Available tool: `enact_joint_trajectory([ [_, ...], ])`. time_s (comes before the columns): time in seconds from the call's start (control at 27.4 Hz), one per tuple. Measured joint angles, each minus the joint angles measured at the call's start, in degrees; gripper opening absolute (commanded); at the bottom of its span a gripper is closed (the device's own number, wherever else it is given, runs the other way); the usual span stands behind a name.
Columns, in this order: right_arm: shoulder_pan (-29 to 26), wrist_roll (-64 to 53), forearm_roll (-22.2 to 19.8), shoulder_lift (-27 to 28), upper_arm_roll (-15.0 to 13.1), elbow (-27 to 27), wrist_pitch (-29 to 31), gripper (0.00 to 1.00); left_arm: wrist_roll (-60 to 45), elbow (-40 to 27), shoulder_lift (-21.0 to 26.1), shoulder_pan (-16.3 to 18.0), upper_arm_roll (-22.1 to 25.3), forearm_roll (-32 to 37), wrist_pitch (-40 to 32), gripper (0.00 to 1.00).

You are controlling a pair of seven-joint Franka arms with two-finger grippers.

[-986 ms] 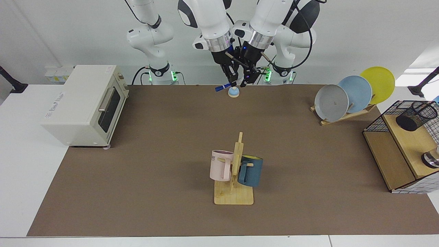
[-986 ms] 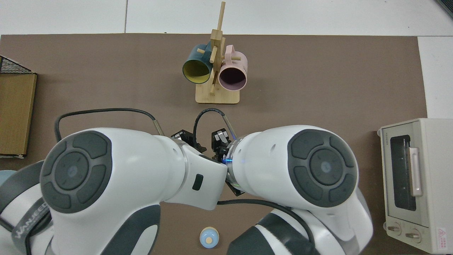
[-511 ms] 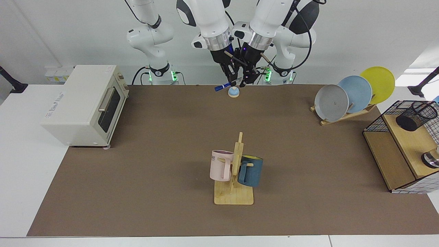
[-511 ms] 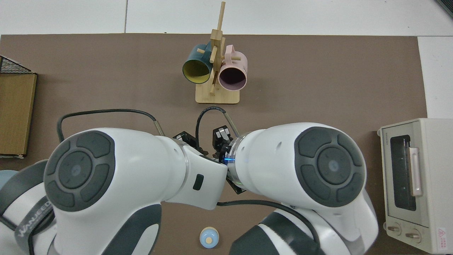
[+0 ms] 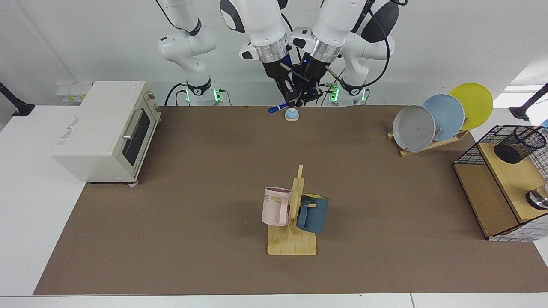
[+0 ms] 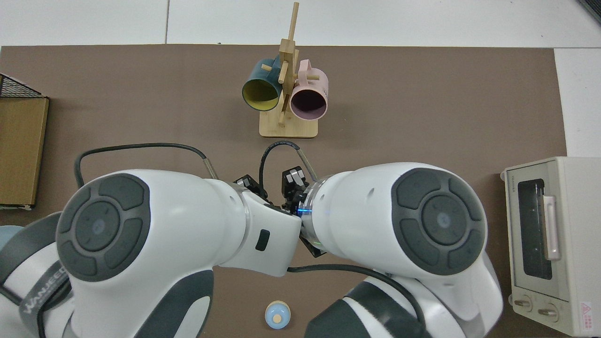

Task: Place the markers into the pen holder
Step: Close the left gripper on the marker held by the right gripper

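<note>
Marker – blue cap; pen holder – black mesh.

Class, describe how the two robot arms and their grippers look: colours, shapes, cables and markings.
Both arms are glossy white with rounded dark grey joint caps, silver wrist rings and green-lit bases. The left gripper and right gripper are black. Black cables loop from the wrists. One arm bears grey lettering in the top view.

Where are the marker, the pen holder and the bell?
marker [image 5: 276, 108], facing view, on its blue cap end.
pen holder [image 5: 519, 144], facing view, on its mesh wall.
bell [image 5: 291, 114], facing view, on its blue dome.
</note>
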Motion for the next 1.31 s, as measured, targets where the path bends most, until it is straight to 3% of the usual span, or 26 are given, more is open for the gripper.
enact_joint_trajectory([
  [0.11, 0.00, 0.01, 0.01, 0.00, 0.00, 0.01, -0.02, 0.00, -0.13, 0.00, 0.00, 0.01, 0.06, 0.05, 0.17, 0.02],
  [0.15, 0.00, 0.01, 0.02, -0.02, 0.02, 0.02, -0.03, 0.00, -0.13, 0.00, 0.03, 0.06, 0.13, 0.18, 0.33, 0.00],
  [0.62, 0.00, 0.01, 0.01, 0.04, 0.03, 0.06, 0.04, 0.00, 0.31, 0.01, 0.04, 0.06, 0.17, 0.14, 0.32, 0.00],
  [0.73, 0.00, 0.01, 0.01, 0.04, 0.03, 0.06, 0.04, 0.13, 0.31, 0.01, 0.04, 0.06, 0.17, 0.14, 0.32, 0.00],
  [0.88, 0.00, 0.01, 0.02, 0.05, 0.02, 0.07, 0.10, 0.41, 0.30, 0.02, 0.04, 0.06, 0.18, 0.14, 0.34, 0.00],
  [0.91, 0.00, 0.01, 0.02, 0.06, 0.01, 0.08, 0.10, 0.54, 0.26, 0.03, 0.03, 0.06, 0.19, 0.14, 0.38, 0.00],
  [0.99, -0.03, 0.01, 0.03, 0.06, -0.02, 0.08, 0.10, 0.95, 0.17, 0.04, 0.03, 0.07, 0.35, 0.14, 0.46, 0.00],
  [1.02, -0.05, 0.01, 0.03, 0.06, -0.03, 0.08, 0.10, 0.99, 0.17, 0.04, 0.03, 0.07, 0.47, 0.14, 0.51, 0.00],
  [1.31, -0.08, 0.01, 0.02, 0.08, -0.04, 0.08, 0.10, 1.00, 0.17, 0.07, 0.00, 0.11, 0.99, 0.14, 0.59, 0.00],
])
